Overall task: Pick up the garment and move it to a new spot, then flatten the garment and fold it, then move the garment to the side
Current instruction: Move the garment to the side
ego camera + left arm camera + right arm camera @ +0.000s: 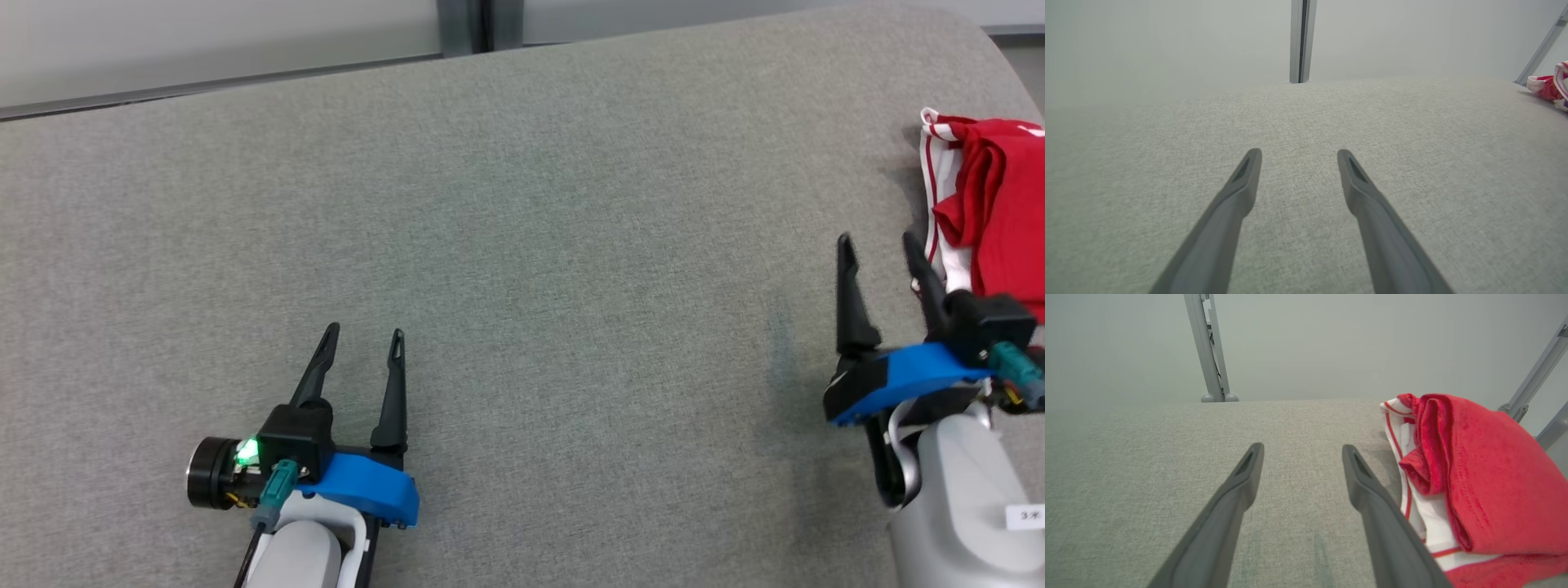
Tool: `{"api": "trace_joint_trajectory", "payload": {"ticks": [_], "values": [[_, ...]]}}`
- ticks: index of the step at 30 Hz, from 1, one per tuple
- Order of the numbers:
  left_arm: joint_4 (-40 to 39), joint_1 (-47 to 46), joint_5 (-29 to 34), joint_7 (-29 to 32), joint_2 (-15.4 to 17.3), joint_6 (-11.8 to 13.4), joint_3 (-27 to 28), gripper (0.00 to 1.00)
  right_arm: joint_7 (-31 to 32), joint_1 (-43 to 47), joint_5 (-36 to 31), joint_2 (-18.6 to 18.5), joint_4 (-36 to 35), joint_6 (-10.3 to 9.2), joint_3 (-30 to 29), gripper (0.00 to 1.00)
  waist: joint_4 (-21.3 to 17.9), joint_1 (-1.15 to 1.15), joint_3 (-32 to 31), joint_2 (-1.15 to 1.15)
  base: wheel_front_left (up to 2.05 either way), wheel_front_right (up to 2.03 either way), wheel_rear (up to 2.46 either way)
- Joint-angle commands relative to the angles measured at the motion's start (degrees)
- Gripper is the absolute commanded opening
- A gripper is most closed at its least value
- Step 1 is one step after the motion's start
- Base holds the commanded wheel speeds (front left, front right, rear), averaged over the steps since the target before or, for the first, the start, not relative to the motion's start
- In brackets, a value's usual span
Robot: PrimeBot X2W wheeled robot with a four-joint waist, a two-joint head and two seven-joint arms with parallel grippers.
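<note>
Red-and-white garment (pixel 992 204) at three o'clock looks soft, light — I'd pinch its near fold; left gripper (pixel 364 330), right gripper (pixel 878 238) splayed, empty.

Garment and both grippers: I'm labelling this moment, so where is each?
red and white garment (pixel 1000 204), head view, on its red top layer.
right gripper (pixel 876 238), head view, midway between its open fingers' tips.
left gripper (pixel 364 331), head view, midway between its open fingers' tips.

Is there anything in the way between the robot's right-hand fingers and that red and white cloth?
Nothing visible. The bundled red and white fabric garment lies right beside the right arm's open fingers, with only bare grey fabric surface between them.
</note>
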Motion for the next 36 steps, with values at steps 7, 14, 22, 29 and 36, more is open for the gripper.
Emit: {"api": "trace_joint_trajectory", "payload": {"ticks": [7,14,22,29,36], "values": [[-0.6,2.8,-1.4,0.0,0.1,3.1,2.3,1.00,-0.2,6.0,1.3,1.1,-0.2,-0.02,4.8,1.00,2.5,0.00,-3.0,0.00,0.00,0.00,0.00],[-1.5,4.6,-1.9,0.0,0.1,5.1,3.2,1.00,-0.2,8.7,2.3,1.1,-1.3,-0.02,8.1,1.00,6.2,0.00,-5.3,0.00,0.00,0.00,0.00],[-0.8,7.5,-2.9,0.0,0.1,5.1,4.2,1.00,-0.2,11.8,5.1,1.1,-1.2,-0.02,9.7,1.00,9.3,0.00,-9.7,0.00,0.00,0.00,0.00],[-0.1,10.3,-4.2,0.0,0.1,4.0,5.6,1.00,-0.2,14.3,6.8,1.2,-0.3,-0.02,11.1,1.00,9.7,0.00,-13.6,0.00,0.00,0.00,0.00],[0.4,12.2,-5.2,0.0,0.1,3.0,6.8,1.00,-0.2,16.2,7.4,1.1,-0.1,-0.02,12.0,1.00,9.1,0.00,-16.4,0.00,0.00,0.00,0.00]]}}
